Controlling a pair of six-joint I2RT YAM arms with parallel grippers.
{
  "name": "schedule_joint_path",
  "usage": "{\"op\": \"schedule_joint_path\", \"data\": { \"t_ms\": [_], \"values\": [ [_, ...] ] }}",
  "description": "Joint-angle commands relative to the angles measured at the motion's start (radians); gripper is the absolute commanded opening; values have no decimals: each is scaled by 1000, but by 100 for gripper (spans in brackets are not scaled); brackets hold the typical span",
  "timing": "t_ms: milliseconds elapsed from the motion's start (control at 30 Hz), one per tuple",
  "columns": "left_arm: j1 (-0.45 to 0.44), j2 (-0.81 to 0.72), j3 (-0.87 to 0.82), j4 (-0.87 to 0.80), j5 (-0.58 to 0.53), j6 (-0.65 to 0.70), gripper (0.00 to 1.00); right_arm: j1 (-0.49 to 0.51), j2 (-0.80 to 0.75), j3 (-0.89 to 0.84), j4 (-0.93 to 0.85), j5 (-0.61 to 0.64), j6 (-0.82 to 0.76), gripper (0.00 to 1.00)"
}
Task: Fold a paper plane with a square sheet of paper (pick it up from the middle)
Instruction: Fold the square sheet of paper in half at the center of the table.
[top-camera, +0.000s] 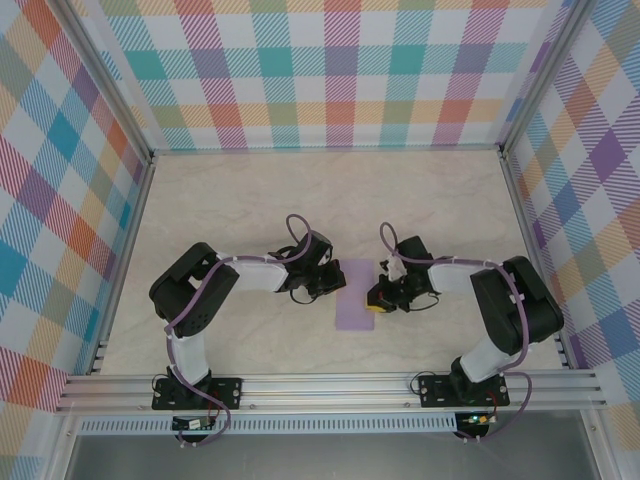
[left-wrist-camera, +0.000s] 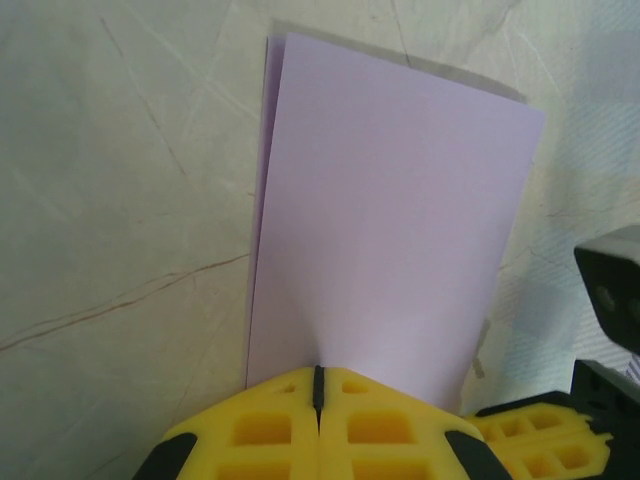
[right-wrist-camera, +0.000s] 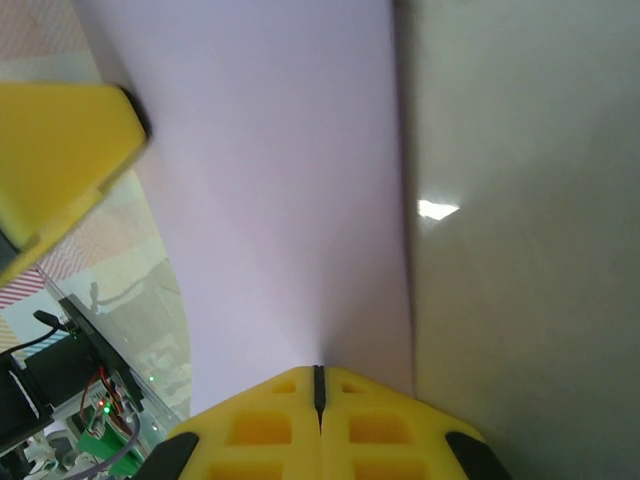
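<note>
The paper (top-camera: 354, 300) sits in the middle of the tabletop (top-camera: 300, 190), folded double into a narrow lilac rectangle, its two layers showing slightly offset along one long edge. The arms reach in from either side and meet at it. The left gripper (left-wrist-camera: 318, 375) has its yellow fingers pressed together, pinching one edge of the paper. The right gripper (right-wrist-camera: 318, 372) is likewise closed tight, nipping the opposite edge. I can't tell whether the paper is lifted off the surface.
</note>
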Motion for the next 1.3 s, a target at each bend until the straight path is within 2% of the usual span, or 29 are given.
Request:
{"op": "schedule_joint_path", "data": {
  "t_ms": [0,200,467,733,967,1267],
  "values": [
    [-7,113,-77,-312,-170,15,0,5,-50,-86,-89,16,28,0],
    [-5,114,-75,-312,-178,20,0,5,-122,-134,-129,60,42,0],
    [42,54,-40,-337,-202,120,0,17,-222,35,-99,33,50,0],
    [123,24,33,-349,-191,240,0,64,16,212,32,39,61,0],
    [151,20,43,-374,-179,265,0,119,199,299,75,24,46,0],
    [153,39,20,-387,-191,244,0,152,210,229,79,3,7,0]
  ]
}}
